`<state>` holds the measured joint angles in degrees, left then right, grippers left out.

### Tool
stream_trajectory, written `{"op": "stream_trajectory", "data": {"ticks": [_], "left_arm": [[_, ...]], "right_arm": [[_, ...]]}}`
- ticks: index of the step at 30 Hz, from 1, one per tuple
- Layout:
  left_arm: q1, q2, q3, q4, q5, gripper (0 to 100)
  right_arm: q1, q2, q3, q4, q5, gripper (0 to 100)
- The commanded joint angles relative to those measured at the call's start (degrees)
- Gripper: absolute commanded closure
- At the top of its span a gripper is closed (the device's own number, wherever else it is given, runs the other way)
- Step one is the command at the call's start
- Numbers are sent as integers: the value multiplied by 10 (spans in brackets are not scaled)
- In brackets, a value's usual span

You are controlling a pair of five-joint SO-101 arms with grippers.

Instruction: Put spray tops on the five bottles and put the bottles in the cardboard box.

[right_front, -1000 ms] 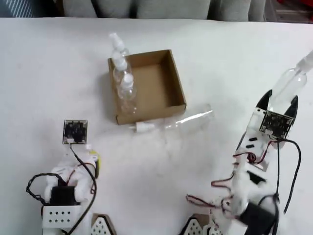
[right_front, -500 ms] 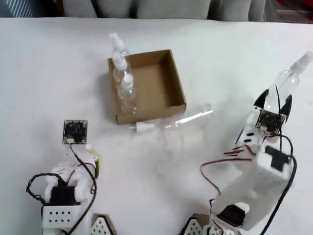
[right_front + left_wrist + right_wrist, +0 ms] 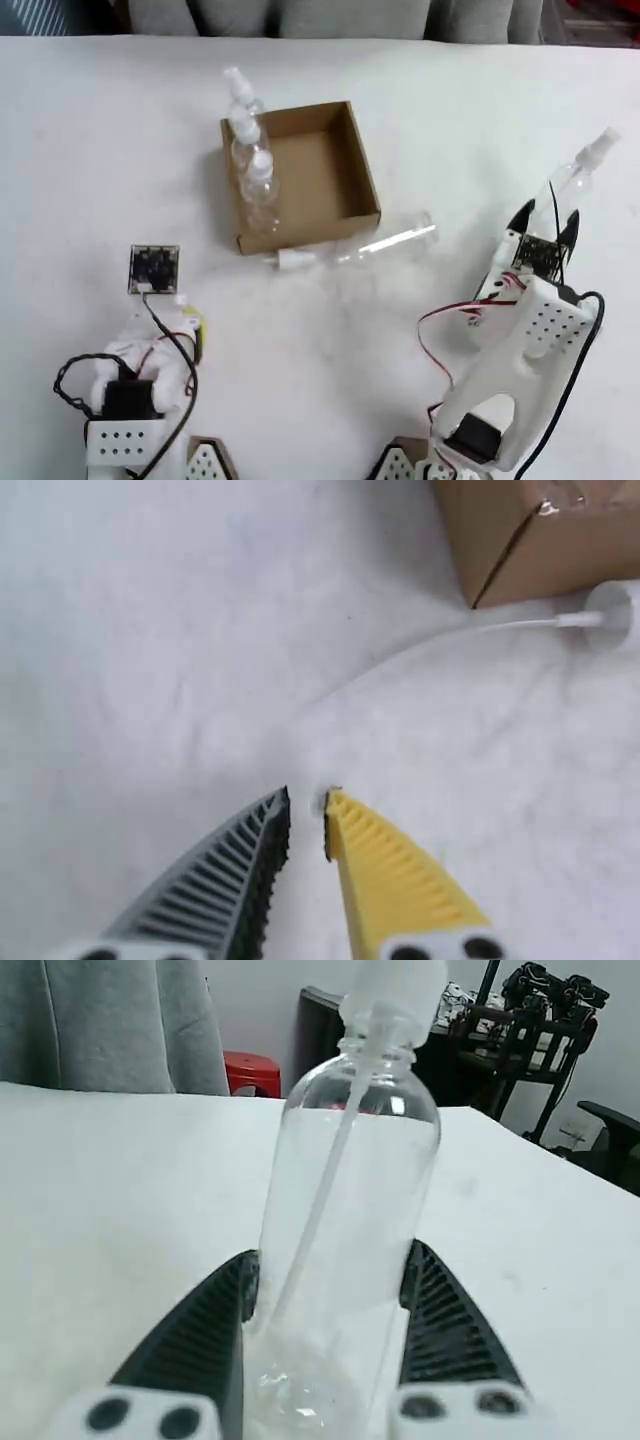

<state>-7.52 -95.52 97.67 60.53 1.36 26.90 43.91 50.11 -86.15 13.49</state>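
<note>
My right gripper [image 3: 546, 215] has its jaws closed around the base end of a clear bottle [image 3: 572, 178] near the table's [image 3: 100, 130] right edge. The bottle's long axis runs straight out from the wrist, with its spray top [image 3: 601, 144] pointing toward the far right corner. In the right wrist view the bottle [image 3: 345, 1200] fills the gap between the black fingers [image 3: 205, 1330]. My left gripper [image 3: 305, 802] sits by the near left corner, its jaws almost closed with nothing between them. The cardboard box [image 3: 365, 185] is toward the middle of the far edge, with three capped bottles [image 3: 250, 140] upright in a row along its left side. Another bottle [image 3: 370, 248] lies on the table just in front of the box, its long axis along the near wall and its spray end pointing left.
</note>
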Motion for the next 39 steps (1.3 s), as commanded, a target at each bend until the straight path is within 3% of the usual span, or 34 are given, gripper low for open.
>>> {"op": "stream_trajectory", "data": {"ticks": [1,19,26,33,39], "left_arm": [[7,-5,-3,-21,-8,921],[7,-5,-3,-21,-8,921],[6,-7,-3,-21,-8,921],[0,-7,-3,-70,-2,921],[-16,-4,-60,-34,9,976]], "right_arm": [[0,4,-11,-9,7,983],[1,57,15,-13,8,984],[5,51,22,-79,2,984],[5,-60,76,-80,-23,984],[4,-247,156,63,-66,984]]}}
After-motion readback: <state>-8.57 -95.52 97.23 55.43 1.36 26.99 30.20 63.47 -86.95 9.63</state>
